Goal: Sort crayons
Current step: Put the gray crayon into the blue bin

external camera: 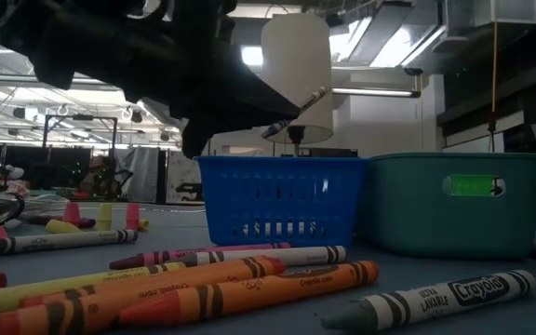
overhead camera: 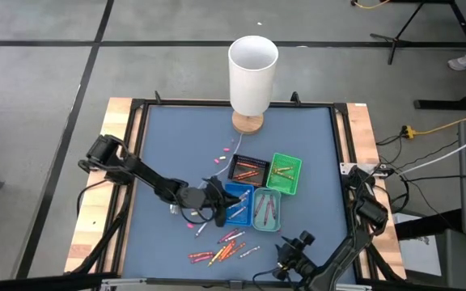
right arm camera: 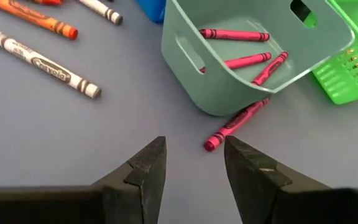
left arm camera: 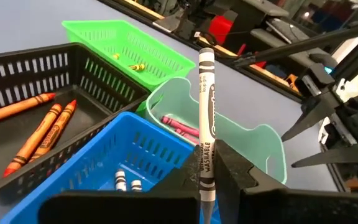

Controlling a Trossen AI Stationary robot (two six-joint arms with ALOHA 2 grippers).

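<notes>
My left gripper (overhead camera: 219,200) hangs over the blue tray (left arm camera: 123,162), shut on a pale grey crayon (left arm camera: 206,112). The black tray (left arm camera: 36,99) holds orange crayons, the green tray (left arm camera: 135,46) yellow ones, and the teal tray (right arm camera: 229,87) pink ones. A pink crayon (right arm camera: 235,124) lies on the mat against the teal tray's near wall. Just short of it, above the mat, my right gripper (right arm camera: 194,155) stands open. Loose red, orange and grey crayons (overhead camera: 221,250) lie on the mat at the near side. My left gripper pinches the grey crayon's lower part (left arm camera: 205,163) between its two fingers. Its longer end sticks out past the fingertips, slanting up (external camera: 296,110). The crayon is lifted clear, above the blue tray's near rim.
A tall white cylinder on a wooden base (overhead camera: 253,77) stands at the mat's far edge. A few pink erasers (overhead camera: 225,153) lie on the mat left of the black tray. Black rails (overhead camera: 362,137) frame the blue mat. Cables run along the table's right side.
</notes>
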